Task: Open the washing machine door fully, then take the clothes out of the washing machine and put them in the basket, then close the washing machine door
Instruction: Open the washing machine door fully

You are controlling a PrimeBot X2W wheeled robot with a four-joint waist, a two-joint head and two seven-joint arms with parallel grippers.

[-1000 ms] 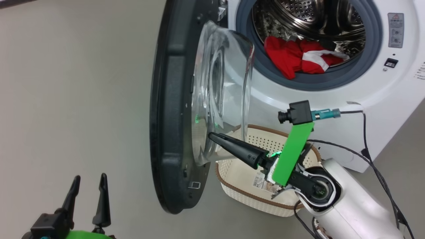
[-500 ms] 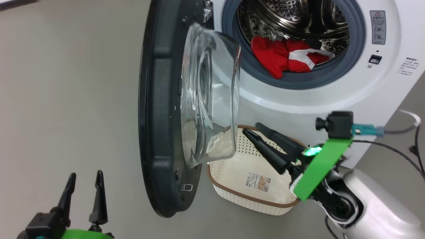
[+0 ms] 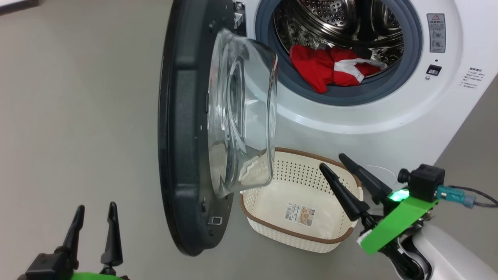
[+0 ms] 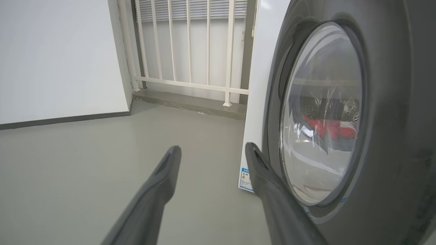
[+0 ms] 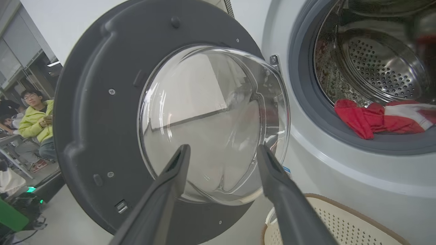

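The washing machine door (image 3: pixel 183 128) stands swung out edge-on, its glass bowl (image 3: pixel 241 112) facing the white washing machine (image 3: pixel 389 116). Red and white clothes (image 3: pixel 330 68) lie at the drum's front lip, also seen as clothes (image 5: pixel 378 117). The basket (image 3: pixel 299 237) sits on the floor below the opening, holding nothing but its paper label. My right gripper (image 3: pixel 334 161) is open above the basket's right side, fingers pointing at the door's bowl (image 5: pixel 211 122). My left gripper (image 3: pixel 95 210) is open at the lower left, beside the door's outer face (image 4: pixel 385 129).
Grey floor (image 3: pixel 78 116) stretches left of the door. A white railing (image 4: pixel 190 51) and wall stand behind the machine. A seated person in a yellow-green jacket (image 5: pixel 34 119) is beyond the door. Cables (image 3: pixel 482 200) trail from my right wrist.
My right gripper has drawn back from the door's glass bowl to the right, over the basket. The door has not swung any wider. The head view shifted too.
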